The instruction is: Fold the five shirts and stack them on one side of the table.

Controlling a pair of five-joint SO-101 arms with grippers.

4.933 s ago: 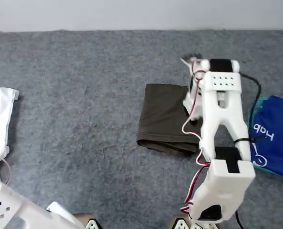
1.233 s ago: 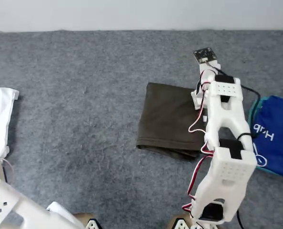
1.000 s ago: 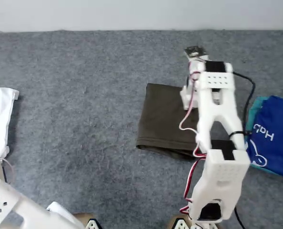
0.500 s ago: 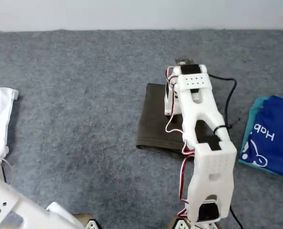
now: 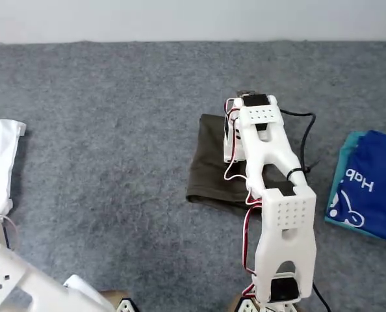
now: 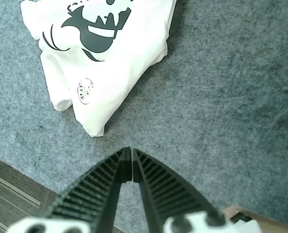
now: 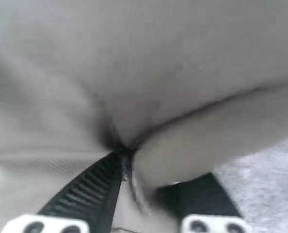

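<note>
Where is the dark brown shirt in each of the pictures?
High view: the dark shirt lies folded near the middle of the table, partly under the right arm.
Left wrist view: this camera faces the white shirt instead.
Right wrist view: the dark shirt's cloth is close up, bunched at the right gripper.
Shared landmark: the grey mat under the shirts.
</note>
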